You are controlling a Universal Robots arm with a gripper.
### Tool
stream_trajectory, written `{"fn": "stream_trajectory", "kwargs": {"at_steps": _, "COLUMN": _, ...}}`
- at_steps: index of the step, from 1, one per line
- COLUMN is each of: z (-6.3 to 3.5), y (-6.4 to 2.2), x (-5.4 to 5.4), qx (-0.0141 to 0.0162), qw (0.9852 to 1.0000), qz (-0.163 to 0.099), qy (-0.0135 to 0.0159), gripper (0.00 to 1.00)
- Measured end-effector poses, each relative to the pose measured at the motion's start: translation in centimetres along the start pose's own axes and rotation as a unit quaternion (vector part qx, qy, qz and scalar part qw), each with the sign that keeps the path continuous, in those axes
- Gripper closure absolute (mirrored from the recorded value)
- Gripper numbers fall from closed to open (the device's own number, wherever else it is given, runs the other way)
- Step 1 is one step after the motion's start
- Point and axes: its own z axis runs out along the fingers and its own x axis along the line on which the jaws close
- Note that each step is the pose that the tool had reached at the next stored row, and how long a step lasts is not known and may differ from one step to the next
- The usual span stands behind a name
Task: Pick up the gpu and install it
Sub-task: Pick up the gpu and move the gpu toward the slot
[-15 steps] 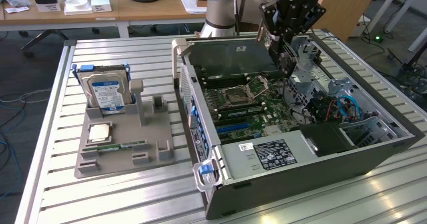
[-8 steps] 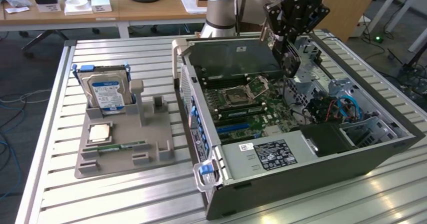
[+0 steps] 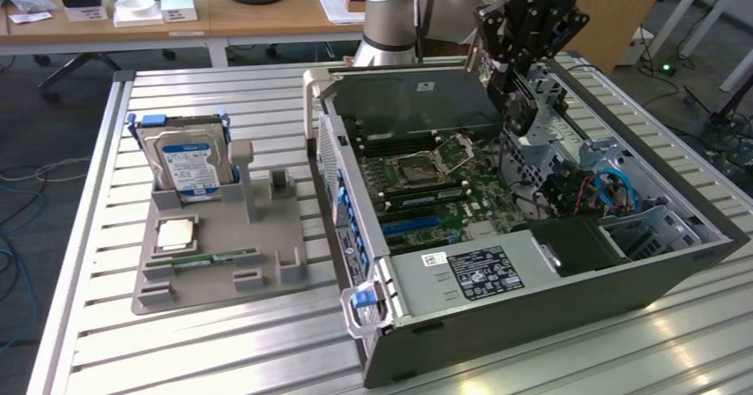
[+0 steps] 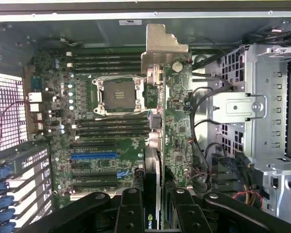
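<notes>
In the wrist view my gripper [image 4: 156, 200] is shut on the gpu [image 4: 177, 121], its black fingers [image 4: 129, 209] clamping the card's near end. The card stands on edge and runs away from me, with its silver bracket [image 4: 160, 48] at the far end. It hangs above the motherboard [image 4: 111, 145], beside the CPU socket [image 4: 115, 92]. In the exterior view the gripper [image 3: 524, 60] holds the gpu [image 3: 518, 113] upright over the far side of the open computer case [image 3: 530, 324].
A blue expansion slot [image 4: 94, 156] and black slots lie on the board. Drive cages [image 4: 262, 107] and cables [image 3: 600, 192] fill the case's right side. On the exterior view's left, a grey fixture [image 3: 224, 272] holds a hard drive [image 3: 189, 161] and a memory stick [image 3: 212, 258].
</notes>
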Motion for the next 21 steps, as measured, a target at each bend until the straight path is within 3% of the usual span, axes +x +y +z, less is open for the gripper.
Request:
{"fn": "stream_trajectory", "kwargs": {"at_steps": 8, "z": 0.04, "y": 0.1, "x": -1.6, "qx": 0.0001, "qw": 1.0, "qz": 0.0, "qy": 0.0, "gripper": 0.74}}
{"fn": "stream_trajectory", "kwargs": {"at_steps": 21, "z": 0.06, "y": 0.12, "x": -2.0, "qx": 0.0, "qw": 1.0, "qz": 0.0, "qy": 0.0, "gripper": 0.74}}
